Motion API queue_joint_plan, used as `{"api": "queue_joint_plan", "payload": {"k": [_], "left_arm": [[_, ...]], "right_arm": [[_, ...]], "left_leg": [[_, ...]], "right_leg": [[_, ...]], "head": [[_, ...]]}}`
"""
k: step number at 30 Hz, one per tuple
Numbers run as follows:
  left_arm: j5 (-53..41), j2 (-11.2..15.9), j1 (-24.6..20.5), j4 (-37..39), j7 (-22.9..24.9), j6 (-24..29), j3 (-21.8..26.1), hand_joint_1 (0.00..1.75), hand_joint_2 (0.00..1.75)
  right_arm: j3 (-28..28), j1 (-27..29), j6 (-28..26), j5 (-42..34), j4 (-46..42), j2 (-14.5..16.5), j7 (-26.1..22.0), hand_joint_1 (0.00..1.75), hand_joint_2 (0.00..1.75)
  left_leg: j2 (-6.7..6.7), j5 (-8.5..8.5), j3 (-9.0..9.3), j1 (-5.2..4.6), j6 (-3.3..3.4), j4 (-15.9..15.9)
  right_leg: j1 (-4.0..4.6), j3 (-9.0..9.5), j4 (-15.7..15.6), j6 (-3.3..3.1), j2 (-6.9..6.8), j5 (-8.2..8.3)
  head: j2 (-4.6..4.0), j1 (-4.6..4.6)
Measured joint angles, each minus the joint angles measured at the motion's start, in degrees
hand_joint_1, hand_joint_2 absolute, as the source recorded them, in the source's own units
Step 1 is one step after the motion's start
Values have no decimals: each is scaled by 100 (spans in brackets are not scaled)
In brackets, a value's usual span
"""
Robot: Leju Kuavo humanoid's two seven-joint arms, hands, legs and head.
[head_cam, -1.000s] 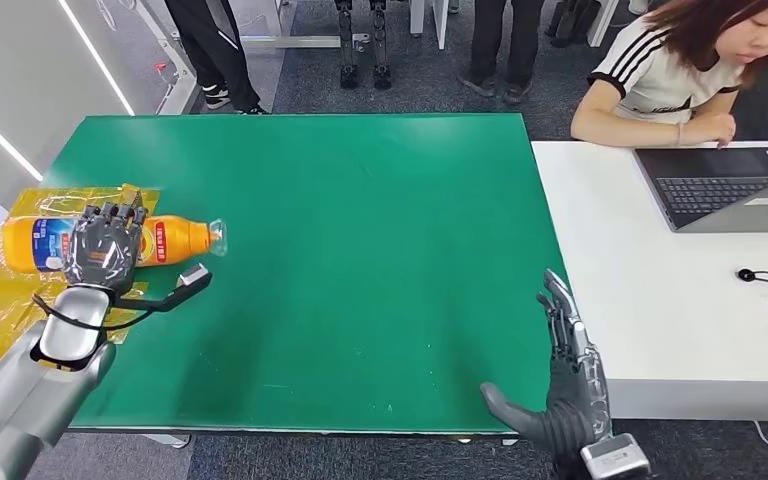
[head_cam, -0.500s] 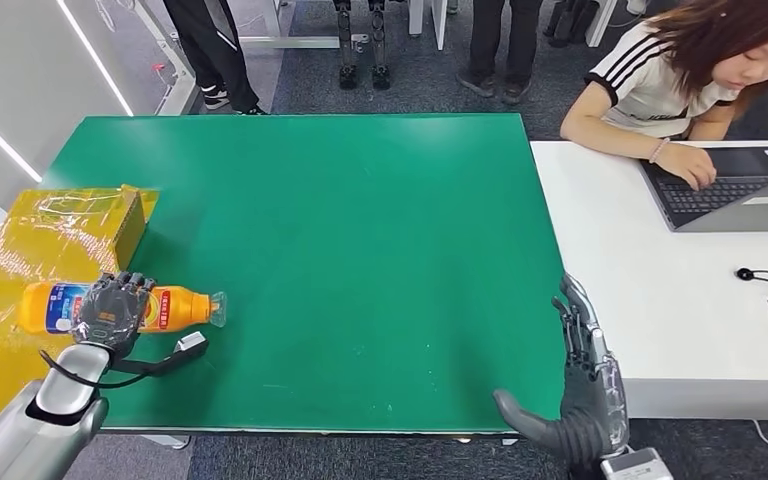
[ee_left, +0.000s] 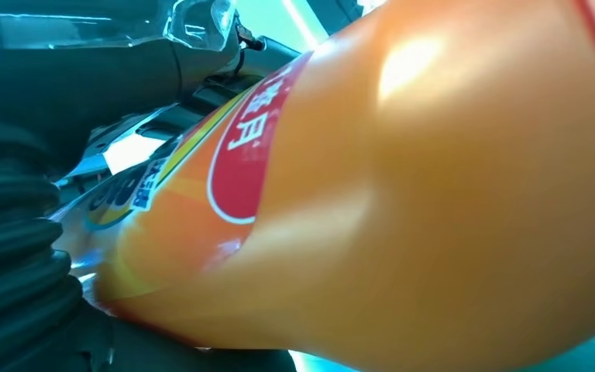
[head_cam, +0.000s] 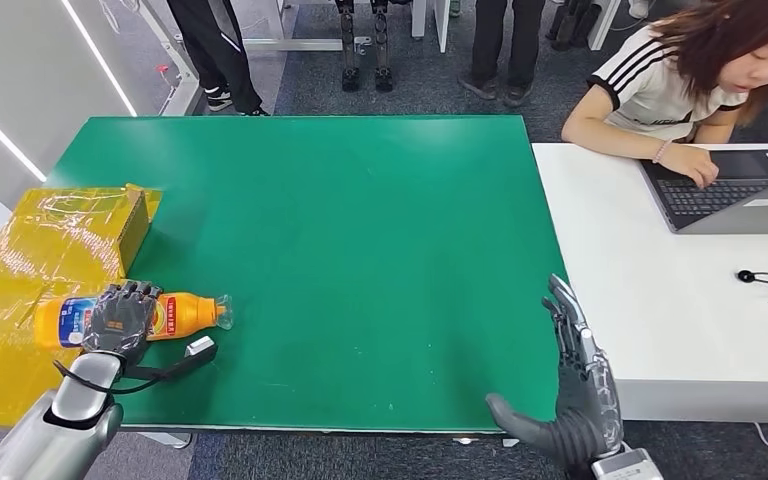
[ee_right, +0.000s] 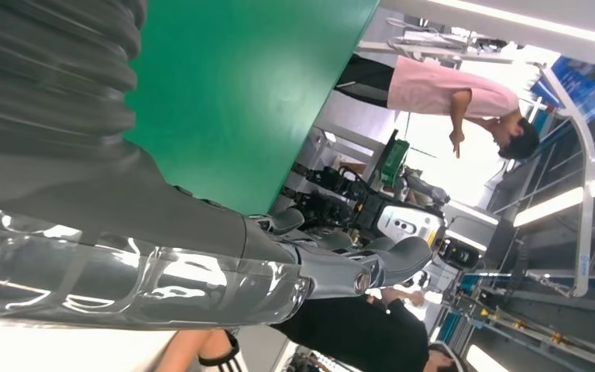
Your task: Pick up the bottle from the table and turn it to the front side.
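Our left hand (head_cam: 120,318) grips the bottle (head_cam: 175,314) around its labelled middle, lying sideways over the table top. It looks full, heavyish, smooth and likely slippery; we judge mid-body the best hold. Our right hand (head_cam: 575,385) hangs open.

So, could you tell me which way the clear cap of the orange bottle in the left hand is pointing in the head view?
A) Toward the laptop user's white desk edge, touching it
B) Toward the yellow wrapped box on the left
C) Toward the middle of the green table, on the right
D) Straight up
C: the orange bottle lies on its side in the left hand, its clear cap toward the middle of the green table, away from the yellow wrapped box.
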Motion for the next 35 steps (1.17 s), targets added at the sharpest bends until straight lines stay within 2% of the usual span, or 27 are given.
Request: {"api": "queue_joint_plan", "payload": {"k": [1, 6, 11, 17, 26, 28, 29, 33, 35], "left_arm": [[-18, -14, -23, 59, 148, 75, -32, 0, 175], [-58, -61, -265, 545, 747, 505, -366, 0, 175], [-63, -100, -559, 1036, 817, 832, -579, 0, 175], [-27, -205, -657, 1227, 617, 969, -550, 0, 175], [279, -514, -594, 1136, 65, 982, -144, 0, 175], [694, -680, -429, 852, -352, 983, 106, 0, 175], [1027, -827, -316, 646, -762, 983, 347, 0, 175], [2890, -1684, 136, -378, -3225, 985, 1696, 0, 175], [3655, -1965, 321, -835, -3638, 985, 1999, 0, 175]], "right_arm": [[5, -34, 51, 20, 2, 7, 19, 0, 175], [56, -194, 146, 107, 31, 68, 93, 0, 175], [76, -269, 76, 110, 55, 100, 145, 0, 175], [76, -253, 10, 97, 113, 134, 148, 0, 175], [77, -291, -144, -72, 261, 136, 153, 0, 175], [76, -273, -215, -101, 270, 136, 160, 0, 175], [76, -259, -255, -124, 276, 136, 166, 0, 175], [96, -273, -360, -297, 356, 135, 182, 0, 175], [122, -315, -369, -383, 429, 134, 171, 0, 175]], "left_leg": [[1, 0, 1, 0, 0, 0], [2, 6, 2, 1, 0, 0], [2, 8, 2, 1, 0, 0], [2, 8, 2, 0, 0, 0], [0, 8, 1, -1, 0, 1], [1, 8, 1, -1, 0, 1], [1, 7, 0, -2, 0, 2], [9, 0, -6, -2, 3, 3], [21, -7, -2, -3, 2, 3]], "right_leg": [[0, 0, 0, 0, 1, 0], [0, -1, 1, -2, 3, 2], [0, -1, 2, -2, 3, 2], [0, -3, 2, -2, 4, 1], [-1, -1, 1, -1, 1, 2], [-1, -3, -1, -1, 3, 2], [-1, -4, -2, -1, 3, 2], [-2, -6, -4, 1, 14, 3], [-3, -6, -5, 2, 28, 3]], "head": [[0, 1], [0, 0], [0, -1], [0, -1], [0, -1], [0, -1], [0, -1], [0, 2], [0, 0]]}}
